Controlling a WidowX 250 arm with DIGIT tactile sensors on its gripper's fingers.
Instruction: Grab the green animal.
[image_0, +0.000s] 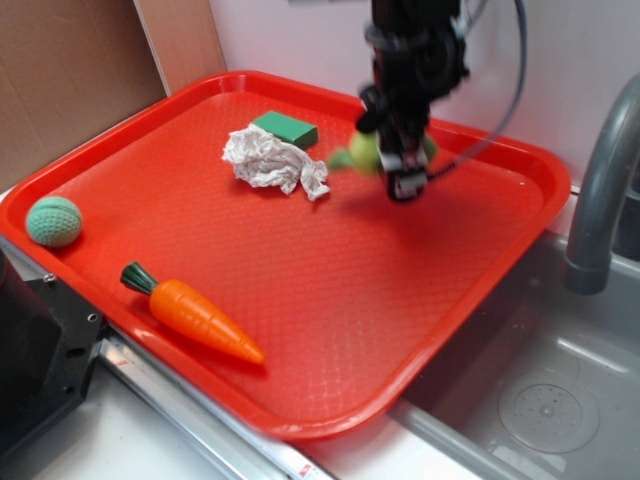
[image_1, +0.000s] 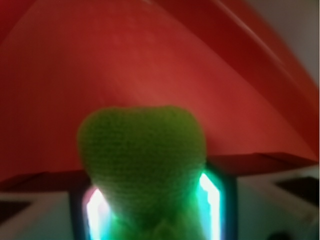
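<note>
The green animal (image_0: 362, 152) is a small yellow-green plush, held above the red tray (image_0: 300, 290) near its back right. My gripper (image_0: 398, 160) is shut on it, the toy sticking out to both sides of the black fingers. In the wrist view the green animal (image_1: 142, 160) fills the space between my two glowing fingers (image_1: 210, 200), its rounded olive-green end pointing away over the tray (image_1: 150, 65). That view is blurred.
On the tray lie a crumpled white cloth (image_0: 272, 160), a flat green block (image_0: 285, 128), a teal knitted ball (image_0: 53, 221) and an orange carrot (image_0: 195, 313). A grey faucet (image_0: 600, 190) and sink (image_0: 545, 400) are to the right.
</note>
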